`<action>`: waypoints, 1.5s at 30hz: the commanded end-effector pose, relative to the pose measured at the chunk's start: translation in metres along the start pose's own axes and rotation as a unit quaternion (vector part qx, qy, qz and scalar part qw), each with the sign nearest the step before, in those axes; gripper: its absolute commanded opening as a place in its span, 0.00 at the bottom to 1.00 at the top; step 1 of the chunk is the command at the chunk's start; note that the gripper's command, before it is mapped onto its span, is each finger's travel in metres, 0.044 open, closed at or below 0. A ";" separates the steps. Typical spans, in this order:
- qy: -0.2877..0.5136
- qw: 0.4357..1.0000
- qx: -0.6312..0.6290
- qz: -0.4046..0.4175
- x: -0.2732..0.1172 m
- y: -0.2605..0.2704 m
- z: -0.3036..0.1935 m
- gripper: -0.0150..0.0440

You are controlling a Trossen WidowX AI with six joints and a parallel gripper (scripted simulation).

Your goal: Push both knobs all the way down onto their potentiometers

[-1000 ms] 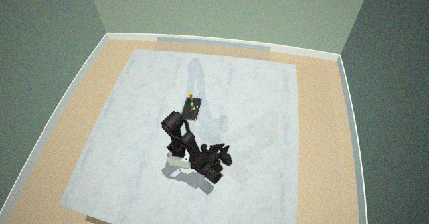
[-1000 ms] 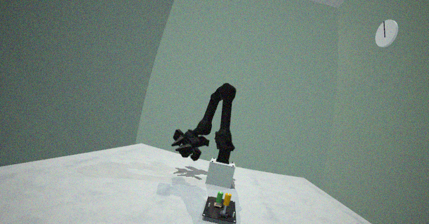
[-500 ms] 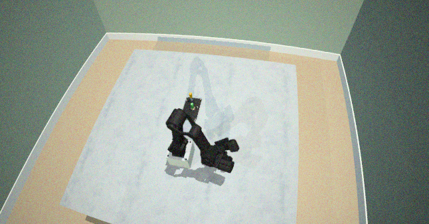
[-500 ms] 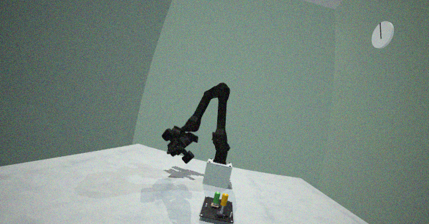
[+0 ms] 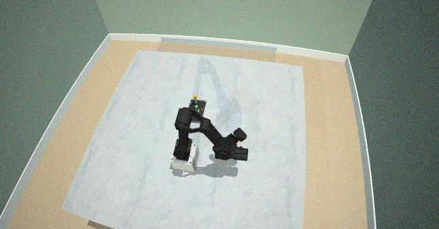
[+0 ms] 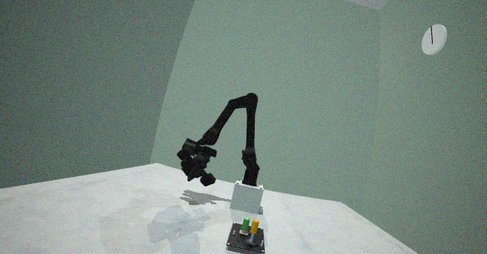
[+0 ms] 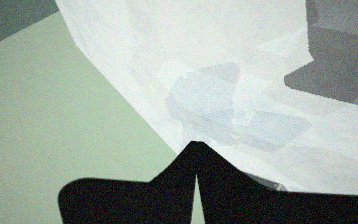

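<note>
The dark circuit board (image 5: pixel 202 104) (image 6: pixel 234 240) stands beyond the arm's base in the top view, partly hidden there by the arm. A yellow knob (image 5: pixel 195 97) (image 6: pixel 255 226) stands upright, high on its shaft, with grey shaft showing below it. A green knob (image 5: pixel 196 107) (image 6: pixel 246 224) stands upright over a tan potentiometer (image 6: pixel 244 233); its gap is too small to judge. My gripper (image 7: pixel 196 147) is shut and empty, its black fingertips together. It is raised above the table, well away from both knobs. A dark sliver beside the fingers in the wrist view may be the board.
The arm's white base (image 5: pixel 183 165) (image 6: pixel 246 197) stands near the board. The folded arm (image 5: pixel 212 132) (image 6: pixel 222 120) arches above the pale table (image 5: pixel 272 185) (image 6: pixel 56 213). In the top view its elbow and links overlap the near side of the board. A round clock (image 6: pixel 434 39) hangs on the wall.
</note>
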State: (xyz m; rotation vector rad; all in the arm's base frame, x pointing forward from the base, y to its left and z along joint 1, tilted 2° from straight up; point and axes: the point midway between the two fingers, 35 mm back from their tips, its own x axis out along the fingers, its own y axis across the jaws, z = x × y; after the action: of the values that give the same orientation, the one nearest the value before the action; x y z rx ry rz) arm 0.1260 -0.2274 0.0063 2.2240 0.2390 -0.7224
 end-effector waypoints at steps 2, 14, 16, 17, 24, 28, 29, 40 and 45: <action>0.005 0.998 -0.051 -0.041 0.012 0.001 -0.007 0.25; 0.033 0.969 -0.199 -0.142 0.046 0.005 -0.032 0.25; 0.039 0.961 -0.224 -0.157 0.051 0.005 -0.037 0.25; 0.043 0.957 -0.236 -0.164 0.053 0.005 -0.039 0.25; 0.066 0.920 -0.321 -0.213 0.071 0.004 -0.058 0.25; 0.080 0.894 -0.370 -0.238 0.080 0.003 -0.069 0.25; 0.084 0.887 -0.382 -0.245 0.083 0.002 -0.072 0.25; 0.118 0.815 -0.494 -0.278 0.105 0.001 -0.107 0.25; 0.135 0.771 -0.544 -0.300 0.113 -0.003 -0.122 0.25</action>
State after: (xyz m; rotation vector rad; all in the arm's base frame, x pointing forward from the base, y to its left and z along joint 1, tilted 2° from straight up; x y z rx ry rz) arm 0.2645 -0.1489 0.0063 1.1352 1.1812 -0.4003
